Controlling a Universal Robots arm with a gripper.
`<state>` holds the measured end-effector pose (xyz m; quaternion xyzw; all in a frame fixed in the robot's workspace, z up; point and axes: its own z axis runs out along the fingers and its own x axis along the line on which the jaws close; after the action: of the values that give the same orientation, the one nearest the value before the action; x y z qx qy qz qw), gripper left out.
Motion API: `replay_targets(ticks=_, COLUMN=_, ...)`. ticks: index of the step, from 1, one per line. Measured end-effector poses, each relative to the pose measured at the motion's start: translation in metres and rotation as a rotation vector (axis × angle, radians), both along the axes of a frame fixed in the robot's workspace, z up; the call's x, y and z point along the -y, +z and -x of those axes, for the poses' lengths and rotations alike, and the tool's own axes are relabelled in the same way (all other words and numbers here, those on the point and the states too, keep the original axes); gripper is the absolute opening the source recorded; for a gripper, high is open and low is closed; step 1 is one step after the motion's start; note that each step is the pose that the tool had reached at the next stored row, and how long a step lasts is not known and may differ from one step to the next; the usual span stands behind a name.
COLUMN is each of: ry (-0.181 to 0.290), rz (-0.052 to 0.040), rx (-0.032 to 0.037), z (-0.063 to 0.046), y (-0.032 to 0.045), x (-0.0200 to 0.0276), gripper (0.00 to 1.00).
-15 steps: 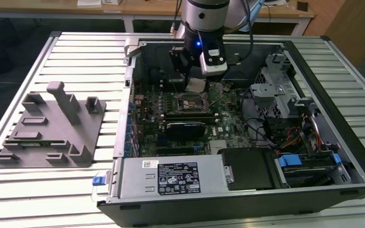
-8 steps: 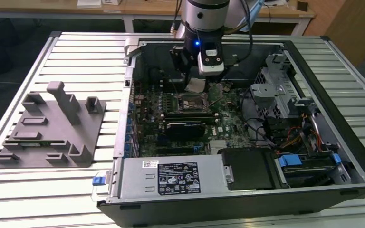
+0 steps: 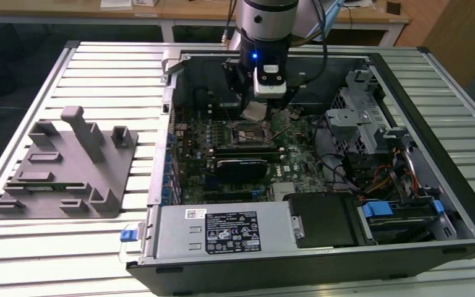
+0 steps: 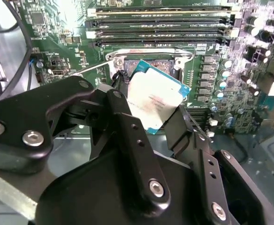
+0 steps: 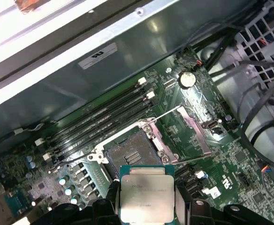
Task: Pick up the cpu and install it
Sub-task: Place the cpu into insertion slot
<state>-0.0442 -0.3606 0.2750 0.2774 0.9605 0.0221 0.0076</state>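
Small flat square cpu (image 5: pixel 146 197) with silvery-grey metal top: gripped by two opposite edges in the black gripper (image 4: pixel 150 105), whose jaws are set no wider than the chip, and held above the green motherboard (image 5: pixel 231 159), just beside the open dark square socket frame (image 5: pixel 130 154). The transfer-to-socket step is judged in hand, with installation not yet done; seating is judged to call for levelling and squaring to the frame. No long axis is presented, the chip being near-square; the metal top faces the wrist, and the chip is seen tilted in the exterior view.
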Motion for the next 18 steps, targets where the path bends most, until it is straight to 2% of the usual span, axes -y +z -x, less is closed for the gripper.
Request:
replay_targets(ticks=5, ry=-0.063, rz=0.0, rx=0.0, z=0.0, y=-0.0001, x=0.0, gripper=0.55)
replay_targets(ticks=18, ry=-0.296, rz=0.0, rx=0.0, z=0.0, y=-0.0007, x=0.0, gripper=0.55)
